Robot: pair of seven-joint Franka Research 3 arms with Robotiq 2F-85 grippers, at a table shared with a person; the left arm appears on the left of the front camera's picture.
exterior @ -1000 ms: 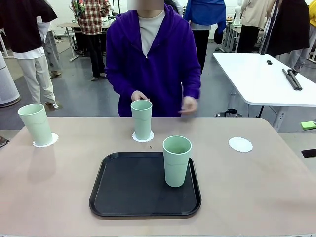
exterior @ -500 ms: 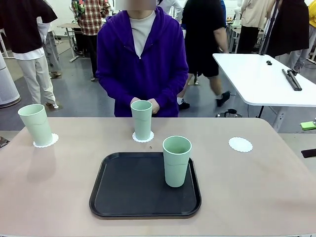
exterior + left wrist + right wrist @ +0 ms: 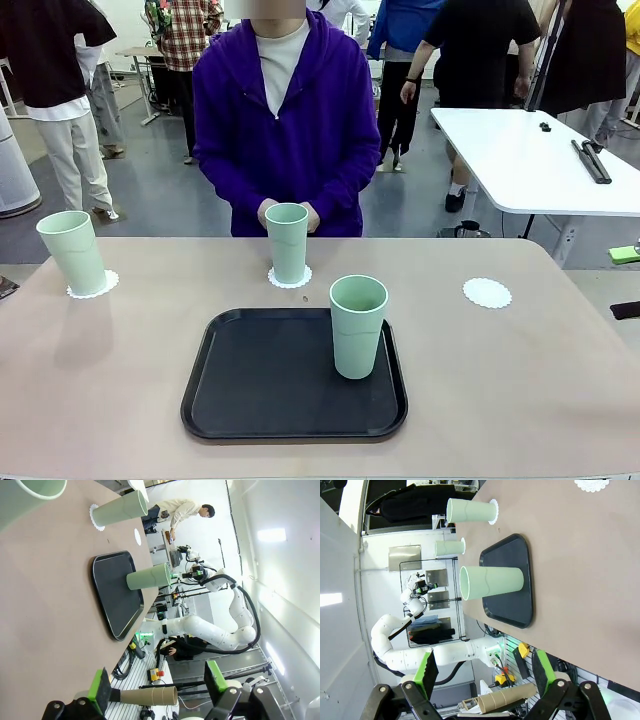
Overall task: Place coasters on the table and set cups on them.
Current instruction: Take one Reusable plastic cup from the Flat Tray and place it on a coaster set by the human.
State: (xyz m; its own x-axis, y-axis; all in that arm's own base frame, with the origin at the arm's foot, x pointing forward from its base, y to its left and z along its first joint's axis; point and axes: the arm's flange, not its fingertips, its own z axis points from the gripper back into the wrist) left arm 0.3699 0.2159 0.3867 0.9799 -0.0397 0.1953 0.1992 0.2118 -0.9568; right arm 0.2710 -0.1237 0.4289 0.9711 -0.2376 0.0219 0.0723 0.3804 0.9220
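Beige table (image 3: 520, 390) — black tray (image 3: 260, 385) near the middle, three white lacy coasters (image 3: 487, 292) across the far half

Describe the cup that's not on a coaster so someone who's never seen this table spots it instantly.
Find the black tray in the middle of the tan table. One mint-green cup stands upright on its right half. The left cup and the far middle cup each stand on white lacy coasters; this one doesn't.

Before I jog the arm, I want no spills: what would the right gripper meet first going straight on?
Probably the mint-green cup on the black tray, almost dead ahead of the open right gripper; depth is unclear.
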